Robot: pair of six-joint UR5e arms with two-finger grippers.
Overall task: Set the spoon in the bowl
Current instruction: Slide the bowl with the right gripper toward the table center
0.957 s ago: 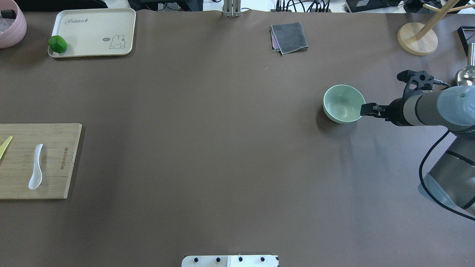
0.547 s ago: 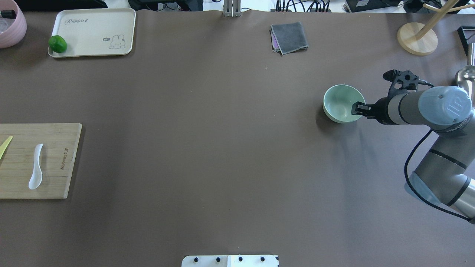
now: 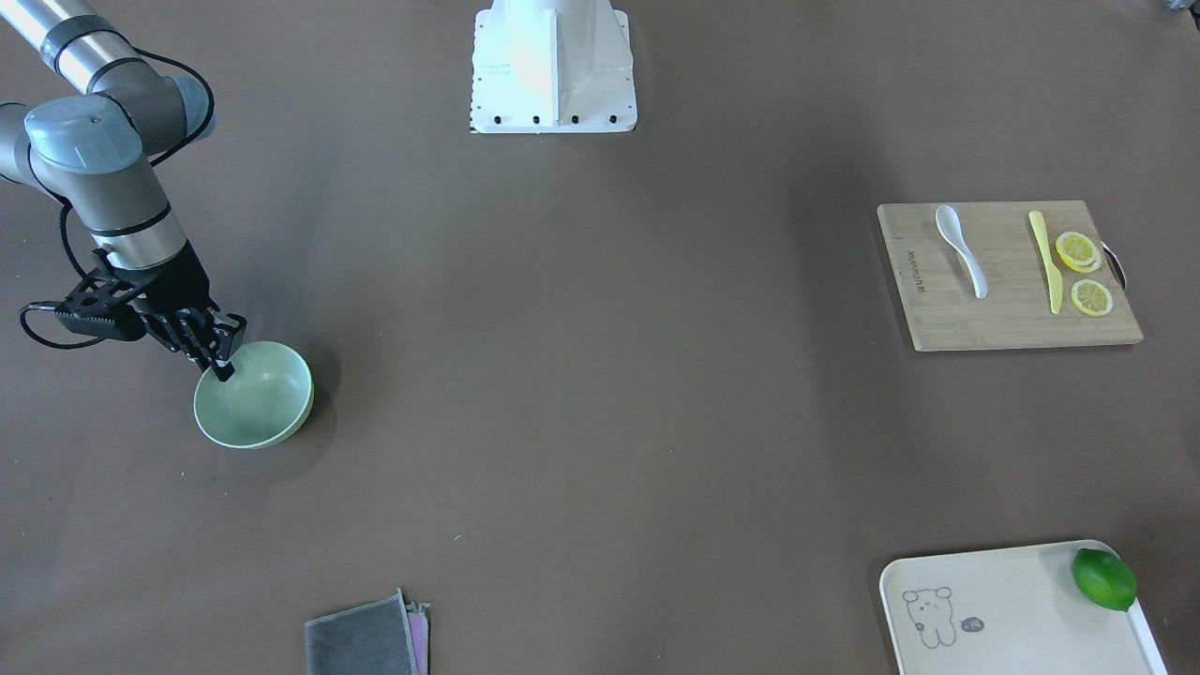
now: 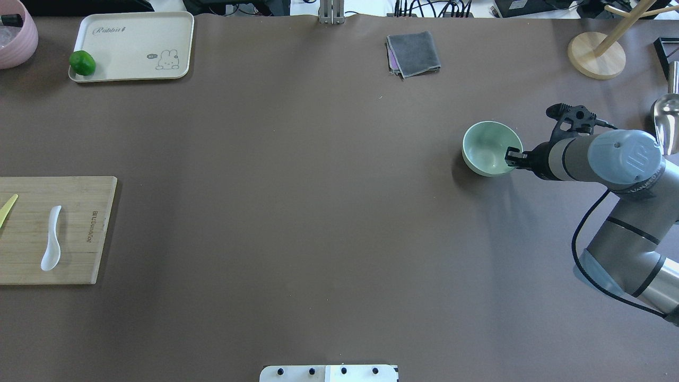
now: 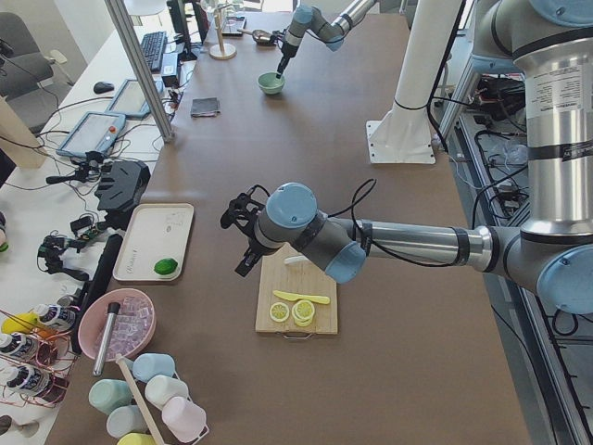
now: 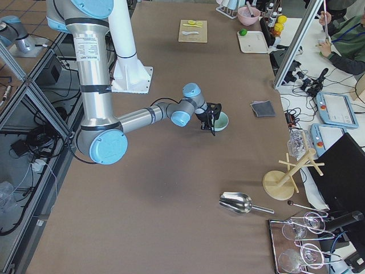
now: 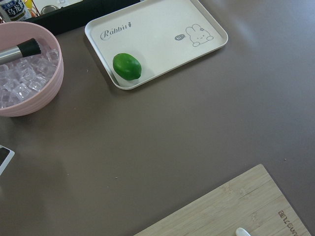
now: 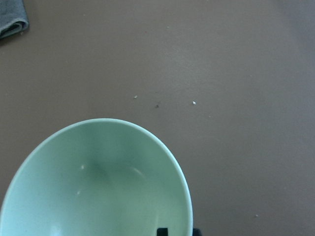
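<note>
The white spoon (image 4: 51, 245) lies on a bamboo cutting board (image 4: 79, 233) at the table's left edge; it also shows in the front view (image 3: 961, 248). The mint-green bowl (image 4: 488, 146) stands upright and empty at the right. My right gripper (image 4: 510, 157) is closing at the bowl's near-right rim, with one fingertip (image 8: 162, 231) inside the bowl (image 8: 98, 182) and the other outside. My left gripper (image 5: 244, 269) hangs above the table beside the board, away from the spoon (image 5: 295, 260); I cannot tell if it is open or shut.
A yellow knife (image 3: 1043, 248) and lemon slices (image 3: 1078, 251) share the board. A cream tray (image 4: 143, 37) holds a lime (image 4: 82, 62). A pink ice bowl (image 7: 24, 78), a grey cloth (image 4: 414, 53), a wooden stand (image 4: 596, 55) and a metal scoop (image 4: 666, 109) line the edges.
My right arm has swung left, bringing its gripper from just outside the bowl to over the bowl's rim. The bowl and spoon have not moved.
</note>
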